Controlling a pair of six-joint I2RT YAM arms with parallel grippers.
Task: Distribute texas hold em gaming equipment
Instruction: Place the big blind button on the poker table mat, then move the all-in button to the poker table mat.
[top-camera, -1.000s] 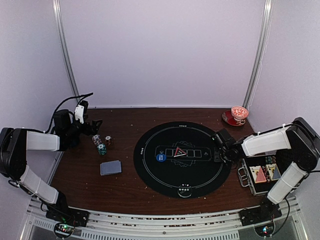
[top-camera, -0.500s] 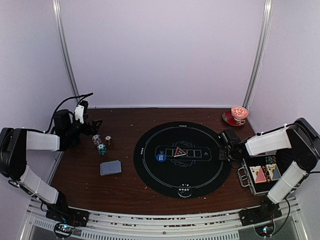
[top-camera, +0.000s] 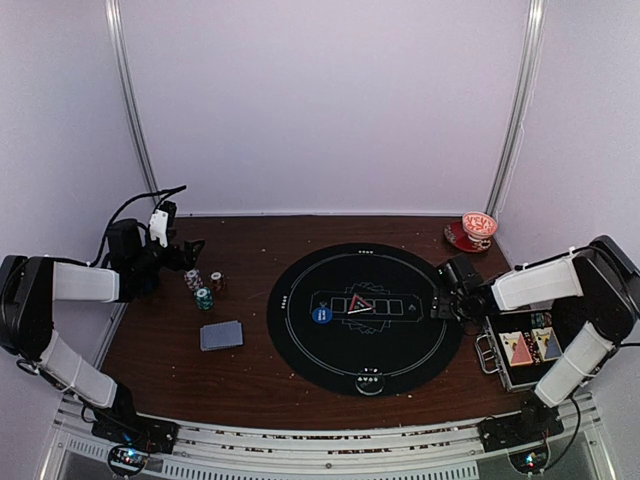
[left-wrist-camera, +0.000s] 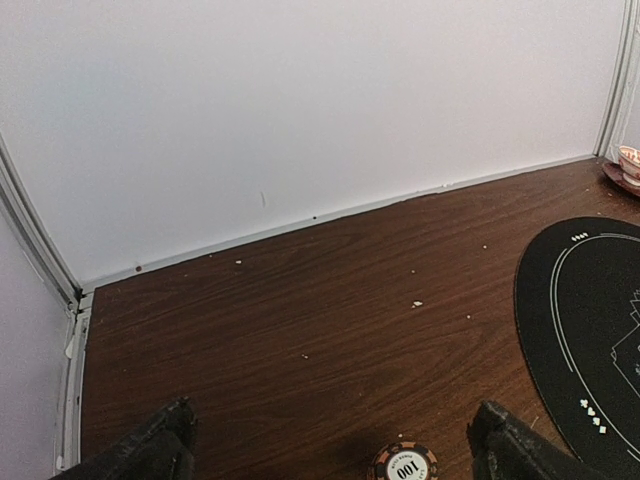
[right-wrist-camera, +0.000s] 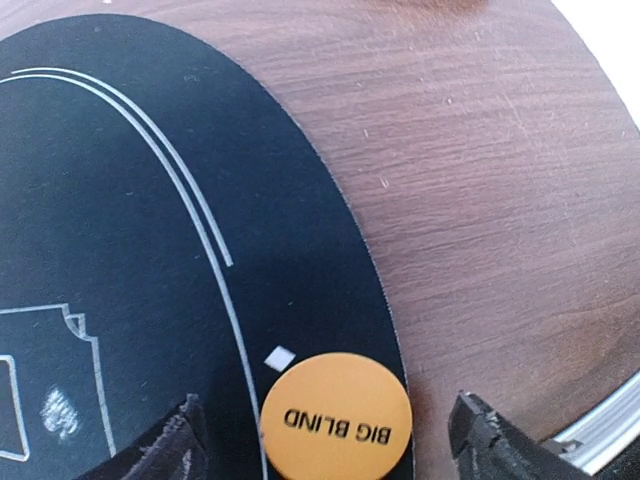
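Observation:
A black round mat (top-camera: 300, 340) holds a blue disc (top-camera: 321, 315) and a red triangle marker (top-camera: 357, 303). An orange "BIG BLIND" disc (right-wrist-camera: 336, 415) lies flat on the mat's right edge. My right gripper (right-wrist-camera: 330, 442) is open, its fingers either side of the disc and not touching it; it sits at the mat's right edge (top-camera: 441, 303). Small striped chips (top-camera: 203, 297) and a grey-blue card deck (top-camera: 221, 335) lie left of the mat. My left gripper (left-wrist-camera: 330, 455) is open, just behind a "100" chip (left-wrist-camera: 405, 463), beside the chips (top-camera: 188, 256).
A red-patterned cup and saucer (top-camera: 477, 229) stand at the back right. An open metal case (top-camera: 522, 349) with cards lies under the right arm. The back wall is close behind the left gripper. Crumbs dot the wooden table (left-wrist-camera: 300, 300).
My right gripper has shifted slightly to the right, to the mat's right edge. The left arm and the other things have not moved.

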